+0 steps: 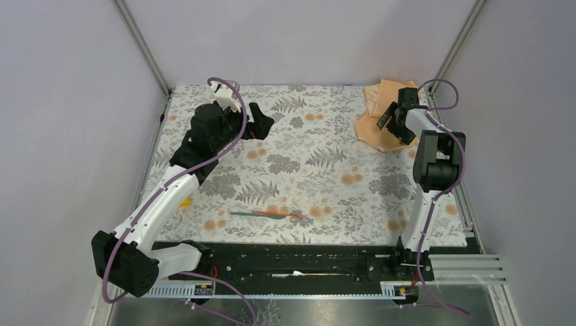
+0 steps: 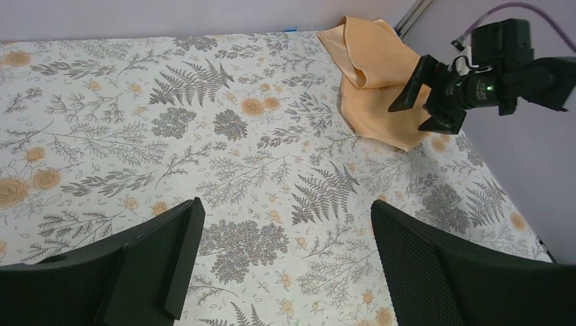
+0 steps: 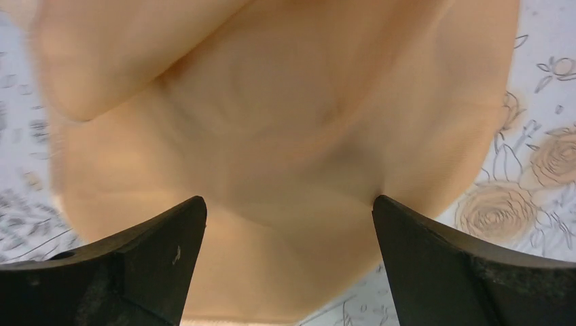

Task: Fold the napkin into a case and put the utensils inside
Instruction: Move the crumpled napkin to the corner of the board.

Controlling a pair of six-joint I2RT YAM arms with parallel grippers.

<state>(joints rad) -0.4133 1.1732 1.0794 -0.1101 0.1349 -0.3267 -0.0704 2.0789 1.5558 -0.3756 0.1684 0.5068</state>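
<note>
The peach-orange napkin (image 1: pixel 378 122) lies crumpled and loosely folded at the far right corner of the table, also seen as napkin (image 2: pixel 370 75) and filling the right wrist view as napkin (image 3: pixel 272 122). My right gripper (image 1: pixel 395 125) hovers just over it, open, with the cloth below the gap and nothing pinched; it shows as right gripper (image 2: pixel 428 105) and right gripper (image 3: pixel 289 210). The utensils (image 1: pixel 266 214), one teal-green and one orange-red, lie crossed end to end near the front middle. My left gripper (image 1: pixel 266 126) hangs open over the far left of the table, seen as left gripper (image 2: pixel 285 217), holding nothing.
A grey floral tablecloth (image 1: pixel 306 163) covers the table. A small yellow block (image 1: pixel 184 202) peeks out beside the left arm's forearm. Metal frame posts (image 1: pixel 448 47) and grey walls close in at the back corners. A black rail (image 1: pixel 292 261) runs along the near edge.
</note>
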